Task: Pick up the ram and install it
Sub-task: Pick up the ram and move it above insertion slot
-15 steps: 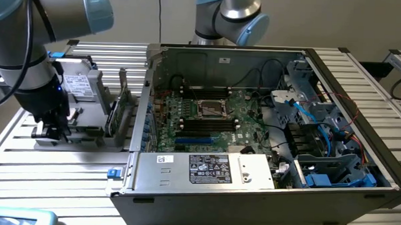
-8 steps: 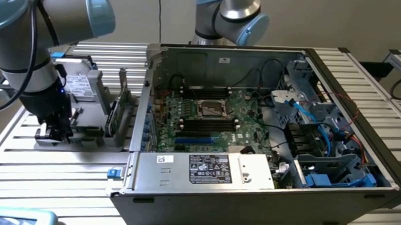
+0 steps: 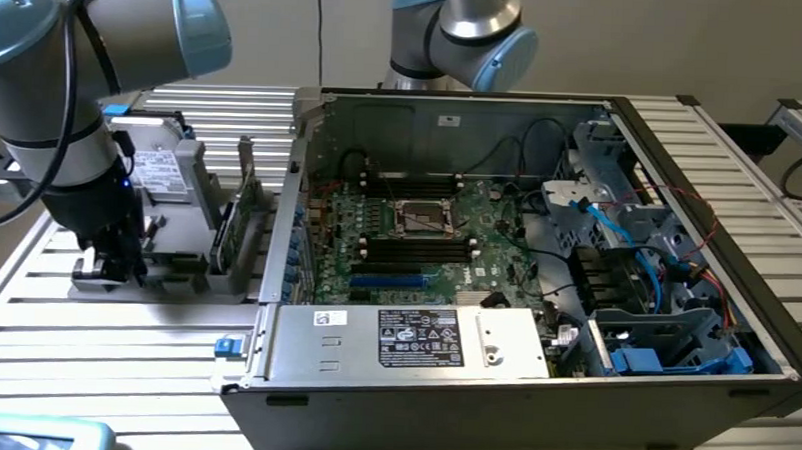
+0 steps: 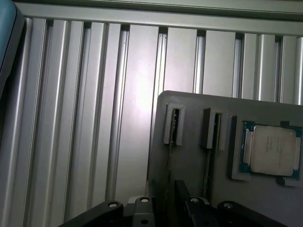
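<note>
Gripper (image 4: 169,191) low over grey holder (image 4: 191,156), jaws narrowly apart astride ram (image 4: 173,126), seemingly unclamped. Ram on edge in holder slot. Pick step in hand; grip needs centring on thin board. Open case (image 3: 501,414) well apart

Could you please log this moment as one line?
phase: pick | gripper: at ram | ram: in gray holder | computer case: open

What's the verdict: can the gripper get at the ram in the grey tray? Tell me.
Probably yes. The gripper hangs right over the ram, which stands on edge in the grey tray, with nothing between them.
</note>
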`<state>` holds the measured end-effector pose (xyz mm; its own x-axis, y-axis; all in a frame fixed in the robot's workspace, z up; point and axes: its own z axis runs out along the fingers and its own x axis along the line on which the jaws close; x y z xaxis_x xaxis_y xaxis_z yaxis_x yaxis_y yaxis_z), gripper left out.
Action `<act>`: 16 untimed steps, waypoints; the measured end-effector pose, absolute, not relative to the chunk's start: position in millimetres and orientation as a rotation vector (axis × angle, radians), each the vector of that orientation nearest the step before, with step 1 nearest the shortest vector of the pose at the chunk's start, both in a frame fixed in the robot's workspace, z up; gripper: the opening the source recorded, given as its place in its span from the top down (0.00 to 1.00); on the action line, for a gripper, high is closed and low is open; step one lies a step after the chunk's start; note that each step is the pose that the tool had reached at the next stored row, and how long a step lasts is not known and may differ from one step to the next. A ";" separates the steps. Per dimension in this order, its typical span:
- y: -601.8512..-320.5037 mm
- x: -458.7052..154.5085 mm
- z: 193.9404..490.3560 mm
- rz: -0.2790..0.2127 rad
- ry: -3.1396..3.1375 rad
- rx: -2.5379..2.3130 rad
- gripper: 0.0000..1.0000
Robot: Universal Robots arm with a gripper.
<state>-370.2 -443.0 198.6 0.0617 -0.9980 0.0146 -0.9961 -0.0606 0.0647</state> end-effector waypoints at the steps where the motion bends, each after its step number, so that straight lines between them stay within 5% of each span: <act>1: -443.0 -370.2 198.6 -0.052 -2.113 2.246 0.78; 4: -443.0 -370.2 198.6 -0.052 -2.113 2.246 0.86; 16: -443.7 -373.0 221.8 -0.053 -2.113 2.247 0.86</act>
